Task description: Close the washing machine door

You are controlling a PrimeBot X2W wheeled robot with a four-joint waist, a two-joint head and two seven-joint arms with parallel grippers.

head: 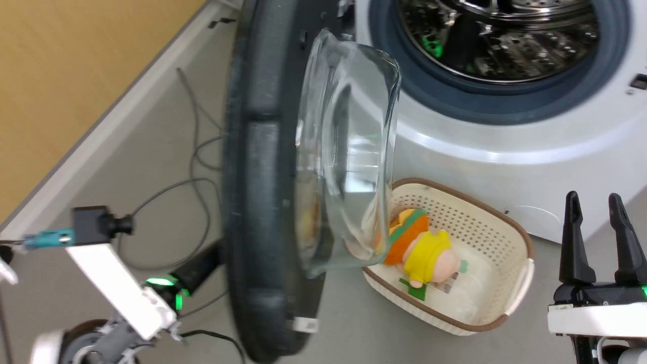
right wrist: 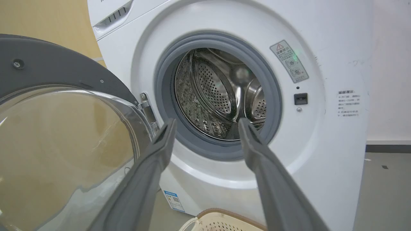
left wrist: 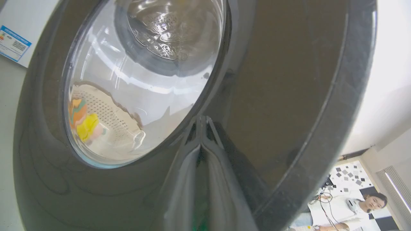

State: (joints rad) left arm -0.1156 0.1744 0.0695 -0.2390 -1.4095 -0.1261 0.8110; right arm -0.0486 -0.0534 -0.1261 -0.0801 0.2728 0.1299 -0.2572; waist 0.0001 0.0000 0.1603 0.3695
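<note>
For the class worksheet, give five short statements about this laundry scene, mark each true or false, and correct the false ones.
1. The washing machine door stands swung open, away from the washing machine. True.
2. The right end effector is shut on the door. False: it is open and apart from the door, holding nothing.
3. The left end effector is shut, its tips at the door's glossy black rim. True.
4. The laundry basket is empty. False: a plush toy lies in it.
5. Cables lie on the floor on the door's left. True.
</note>
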